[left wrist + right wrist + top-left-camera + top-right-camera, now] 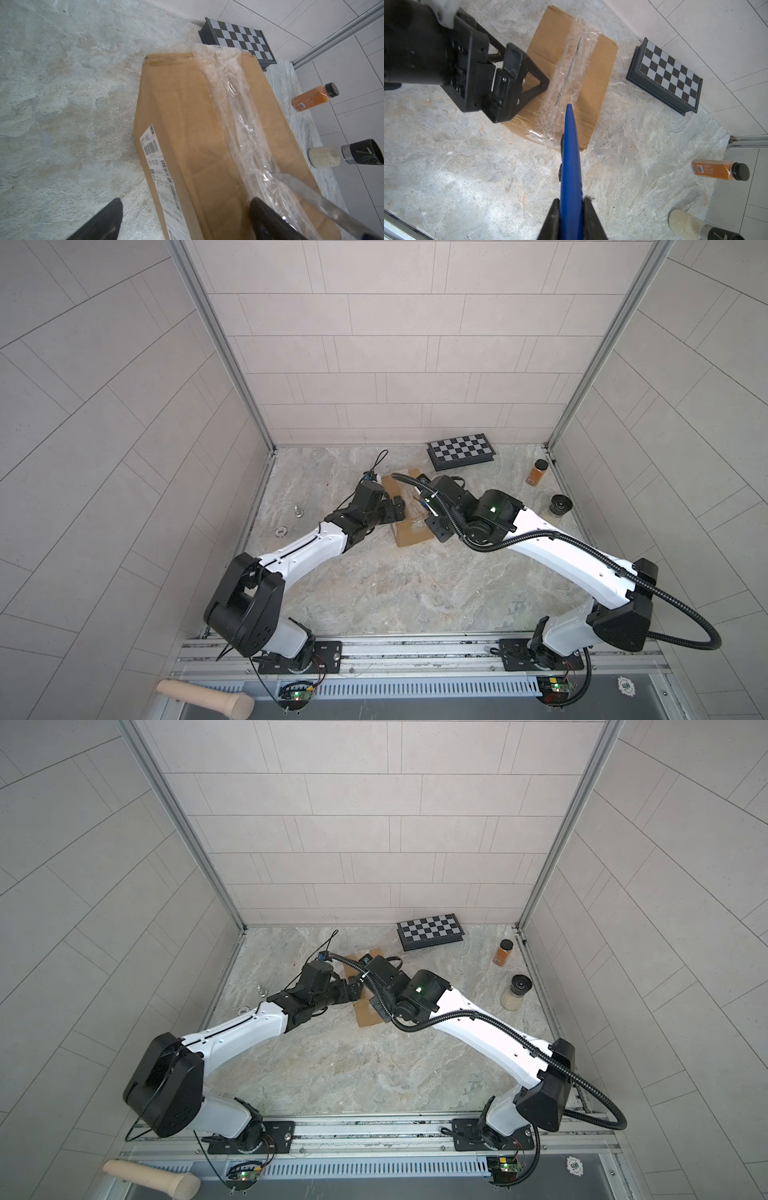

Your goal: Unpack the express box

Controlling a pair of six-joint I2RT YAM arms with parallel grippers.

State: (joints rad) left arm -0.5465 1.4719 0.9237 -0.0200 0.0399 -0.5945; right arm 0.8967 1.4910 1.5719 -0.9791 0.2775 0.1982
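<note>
Nearest, below the rail that carries both arm bases, a pale wooden handle (205,697) lies on the left and a poker chip (626,685) on the right. Beyond the rail the marbled table (395,585) is bare up to its middle.

The express box (187,104) lies flat past the middle of the table, a little towards the far side, between the two arms. Its flaps are closed under a wrinkled strip of clear tape (234,108) along the top seam, and a white shipping label (158,166) is on its left side.

The left gripper (185,202) is spread wide over the box's near left edge, with one finger over the table left of the box and the other over the top, just beside the tape. I cannot tell whether either finger touches the cardboard.

The right gripper (571,207) is clamped on the blue handle of a knife (570,145). The blade points away along the seam, with its tip at the tape.

Left of the box lie another chip (281,531) and a small metal piece (298,511). On the right stand a grinder (557,508) of pale grains and, farther, an orange spice bottle (538,472). Farthest, by the back wall, sits a chequered case (461,450).
</note>
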